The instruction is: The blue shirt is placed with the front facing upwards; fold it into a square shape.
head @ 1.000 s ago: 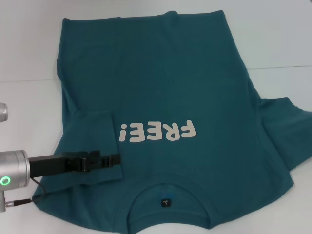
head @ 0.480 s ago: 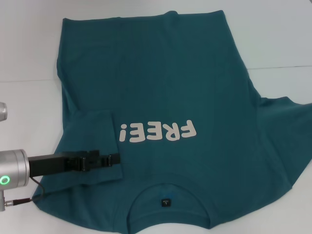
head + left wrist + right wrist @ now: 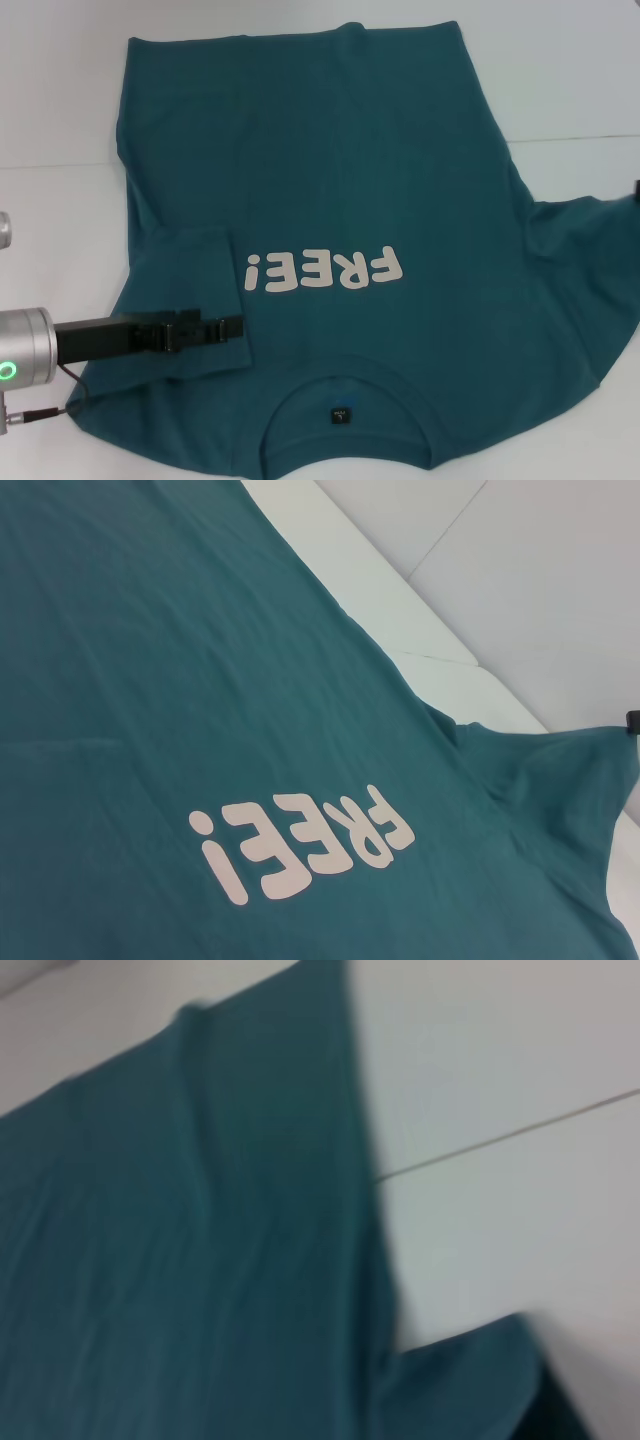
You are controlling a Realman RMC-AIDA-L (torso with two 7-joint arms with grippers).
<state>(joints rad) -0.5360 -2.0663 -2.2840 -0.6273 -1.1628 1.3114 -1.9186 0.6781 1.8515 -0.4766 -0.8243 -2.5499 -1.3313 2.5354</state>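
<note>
White tabletop point(image 3: 60, 90) carries the blue shirt point(image 3: 340, 180), lettering up. At 9 o'clock, the left gripper point(image 3: 238, 327) is over the folded sleeve, grip unclear. At 3 o'clock, the other sleeve has lifted outward: second fold starting.

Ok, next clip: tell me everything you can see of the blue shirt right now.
The blue shirt is a dark teal short-sleeved tee of soft, cotton-looking fabric, lying front up on the white table, collar toward the robot. White "FREE!" lettering crosses the chest; a small dark label sits inside the ribbed collar. Its left-side sleeve is folded in over the body, with the left gripper at that flap's edge. The right-side sleeve lies spread outward, its tip raised beside the right gripper.
</note>
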